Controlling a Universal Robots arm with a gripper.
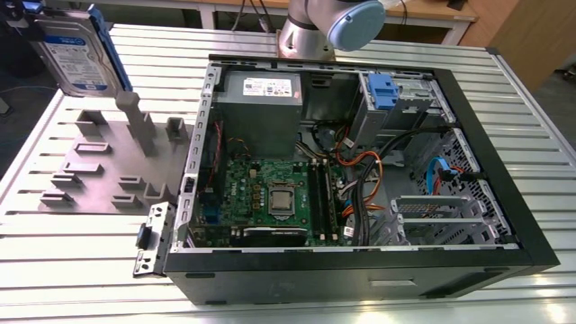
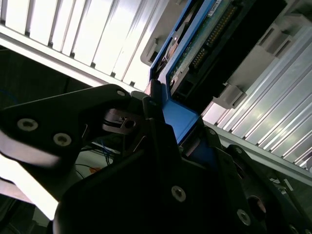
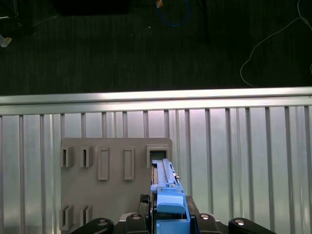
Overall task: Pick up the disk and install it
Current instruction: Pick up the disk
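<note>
Claw pinching the disk by its blue end tab, disk upright over the grey holder on the bench, open computer case beside.

"What do things stand on?"
"A ribbed metal desk, brightly lit."
"And past its edge?"
"Dark carpeted floor with loose cables. There is a wooden panel behind."

Open case — orange cables crowd beside the drive bay.
</note>
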